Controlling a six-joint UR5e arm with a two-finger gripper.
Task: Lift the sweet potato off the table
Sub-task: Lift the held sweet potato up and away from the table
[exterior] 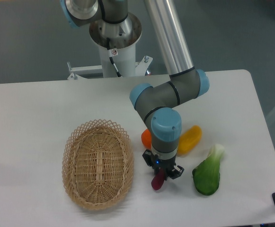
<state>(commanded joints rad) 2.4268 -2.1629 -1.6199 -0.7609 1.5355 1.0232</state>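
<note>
- Grasp step: gripper point(162, 173) pinches the sweet potato point(157, 180) at its upper end, fingers closed in on it.
- Sweet potato sits low on the table point(33, 109), between wicker basket point(98, 163) and bok choy point(207, 174).
- Next: straight lift, likely clear of the orange point(147, 137).

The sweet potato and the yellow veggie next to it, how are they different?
The sweet potato is dark purple; the yellow vegetable is yellow-orange. The sweet potato looks thinner, the yellow vegetable plumper. The gripper has its fingers closed around the sweet potato, hiding its top, while the yellow vegetable lies free, only partly behind the arm. Both are smooth, longish, and over the white table.
</note>
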